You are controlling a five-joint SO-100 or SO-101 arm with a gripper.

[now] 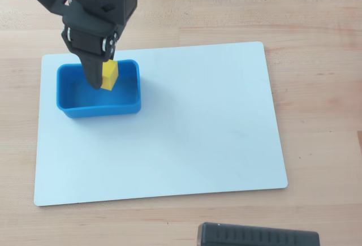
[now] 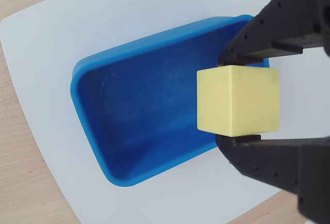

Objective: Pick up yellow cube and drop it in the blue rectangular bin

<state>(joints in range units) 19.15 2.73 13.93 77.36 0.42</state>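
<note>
The black two-finger gripper (image 2: 240, 103) is pinching the small matte yellow cube (image 2: 238, 100) above the shallow blue plastic rectangular bin (image 2: 134, 131) (near its rim, so a release risks it bouncing out).

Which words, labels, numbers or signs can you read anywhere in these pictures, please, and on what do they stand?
None can be read.
The yellow cube, blue rectangular bin, white board and gripper show plain surfaces.
The dark ribbed object at the overhead view's bottom edge shows no legible text.
</note>
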